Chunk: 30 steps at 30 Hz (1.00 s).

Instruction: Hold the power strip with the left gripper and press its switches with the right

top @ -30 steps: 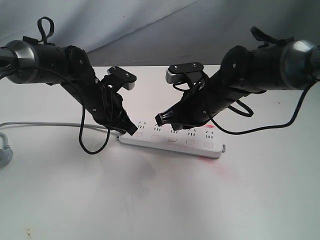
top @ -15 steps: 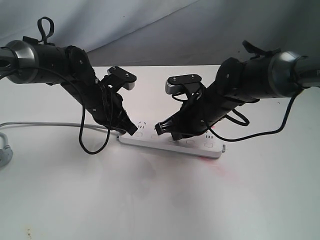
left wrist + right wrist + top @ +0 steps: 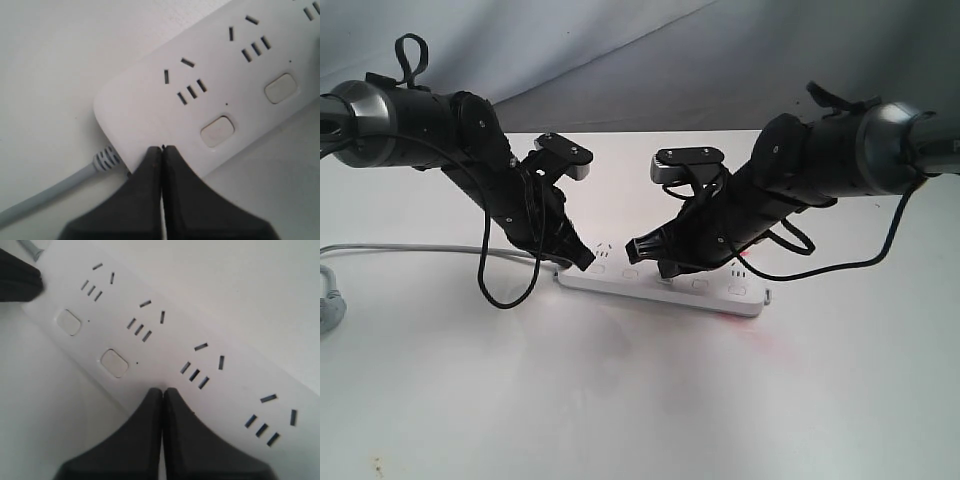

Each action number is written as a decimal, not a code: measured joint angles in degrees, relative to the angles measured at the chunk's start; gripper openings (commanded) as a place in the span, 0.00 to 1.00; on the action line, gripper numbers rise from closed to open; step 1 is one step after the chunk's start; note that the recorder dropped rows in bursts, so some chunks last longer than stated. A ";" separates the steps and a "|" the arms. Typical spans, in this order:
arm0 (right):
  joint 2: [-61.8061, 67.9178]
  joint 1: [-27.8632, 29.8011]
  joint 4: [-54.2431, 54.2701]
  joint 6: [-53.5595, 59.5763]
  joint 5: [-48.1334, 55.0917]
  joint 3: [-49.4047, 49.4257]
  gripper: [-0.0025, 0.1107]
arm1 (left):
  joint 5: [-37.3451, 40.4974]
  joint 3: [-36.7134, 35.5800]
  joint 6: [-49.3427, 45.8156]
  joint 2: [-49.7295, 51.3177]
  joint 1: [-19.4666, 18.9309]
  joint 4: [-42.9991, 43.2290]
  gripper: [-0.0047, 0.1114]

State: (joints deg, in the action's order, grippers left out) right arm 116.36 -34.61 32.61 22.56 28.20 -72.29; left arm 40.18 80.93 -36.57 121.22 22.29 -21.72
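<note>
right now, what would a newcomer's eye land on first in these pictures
A white power strip lies across the middle of the white table, with a black hand coming down on it from each side. The left hand, fingers shut, sits at the end by the grey cord. The right hand, also shut, points down at the row of switches near the strip's middle.

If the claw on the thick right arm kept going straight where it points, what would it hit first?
The power strip: the shut right gripper aims at its top face, in the button row just beside the switch nearest its tips. Whether it touches yet, I cannot tell.
</note>
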 measured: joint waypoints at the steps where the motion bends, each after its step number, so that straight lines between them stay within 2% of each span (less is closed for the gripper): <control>1: 0.00 0.00 0.08 0.00 -0.10 0.00 0.02 | 0.00 0.00 0.00 0.00 0.00 0.00 0.04; 30: 1.94 0.00 1.24 0.00 -0.43 -0.11 0.02 | 0.00 0.00 0.00 0.00 0.00 0.00 0.04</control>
State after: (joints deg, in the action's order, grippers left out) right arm 118.30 -34.61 33.85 22.56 27.77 -72.40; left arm 40.18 80.93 -36.57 121.22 22.29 -21.72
